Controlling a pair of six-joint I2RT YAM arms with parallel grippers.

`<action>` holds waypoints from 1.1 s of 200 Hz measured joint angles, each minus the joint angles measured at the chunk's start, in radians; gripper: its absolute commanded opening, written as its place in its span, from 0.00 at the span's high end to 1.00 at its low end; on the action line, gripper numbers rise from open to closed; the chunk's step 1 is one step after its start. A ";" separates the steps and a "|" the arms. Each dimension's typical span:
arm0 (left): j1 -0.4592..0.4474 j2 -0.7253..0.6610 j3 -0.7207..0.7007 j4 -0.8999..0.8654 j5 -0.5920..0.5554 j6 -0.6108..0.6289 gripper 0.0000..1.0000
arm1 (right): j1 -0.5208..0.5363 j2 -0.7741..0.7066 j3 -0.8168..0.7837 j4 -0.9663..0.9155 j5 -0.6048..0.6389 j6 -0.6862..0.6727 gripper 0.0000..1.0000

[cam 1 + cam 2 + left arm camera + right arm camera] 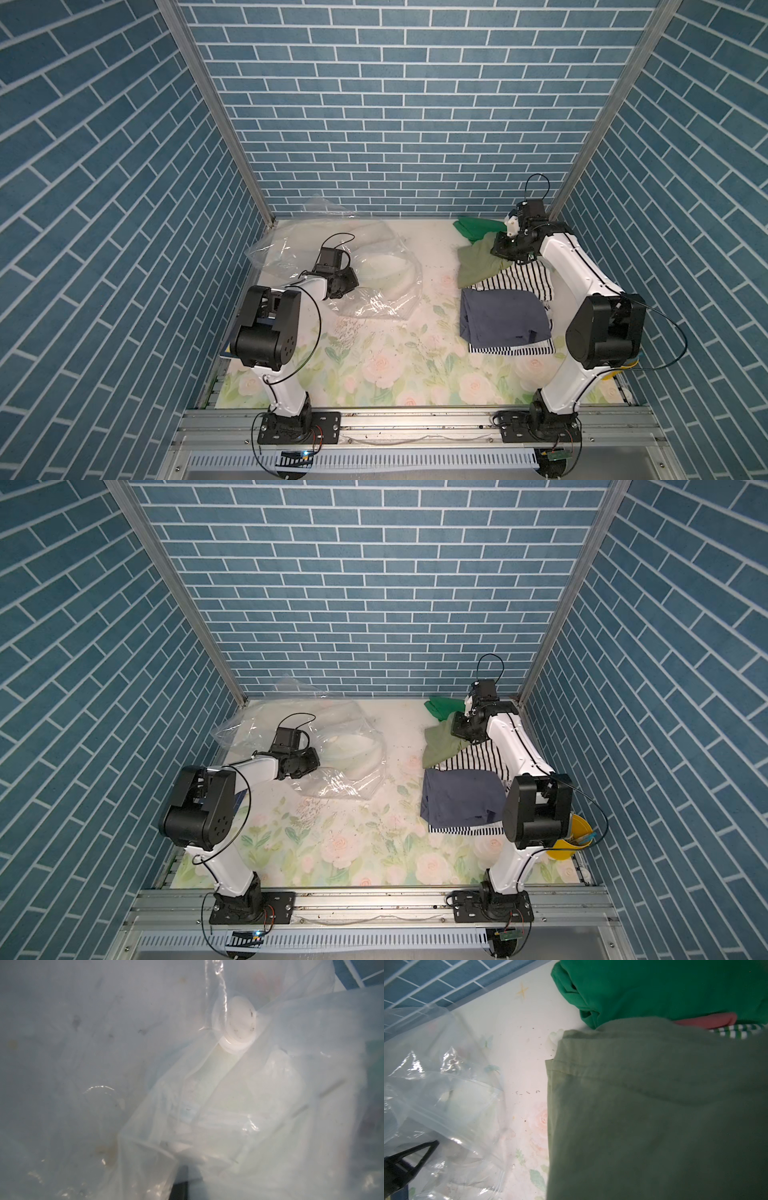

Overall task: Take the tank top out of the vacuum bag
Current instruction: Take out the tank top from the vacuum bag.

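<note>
While left jaws and right jaws sit closed, the vacuum bag (386,299) lies diagonally from far-left corner.

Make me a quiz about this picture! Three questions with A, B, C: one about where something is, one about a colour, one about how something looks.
1. Where does the vacuum bag lie?
A in a box; B at the table's far left; C on a chair.
2. What colour is the folded garment on the striped cloth?
A pink; B yellow; C navy.
3. How is the bag?
A loose and crinkled; B sucked flat; C rolled up.

Answers: 1 B, both top views show it near the back left corner. 2 C, dark blue fabric covers the stripes. 3 A, its plastic stands up in shiny folds.
</note>
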 measured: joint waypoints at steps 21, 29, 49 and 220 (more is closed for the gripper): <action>-0.012 -0.013 -0.002 -0.004 0.002 0.000 1.00 | -0.012 0.019 -0.031 0.001 0.039 -0.008 1.00; -0.014 -0.015 -0.002 -0.006 0.002 0.000 1.00 | -0.014 0.029 -0.045 0.003 0.053 -0.009 1.00; -0.018 -0.015 0.006 -0.027 -0.005 -0.006 1.00 | -0.019 0.046 -0.085 0.013 0.080 -0.009 1.00; -0.065 -0.072 0.032 -0.104 -0.089 -0.097 1.00 | -0.063 -0.100 -0.270 0.212 0.243 0.050 0.22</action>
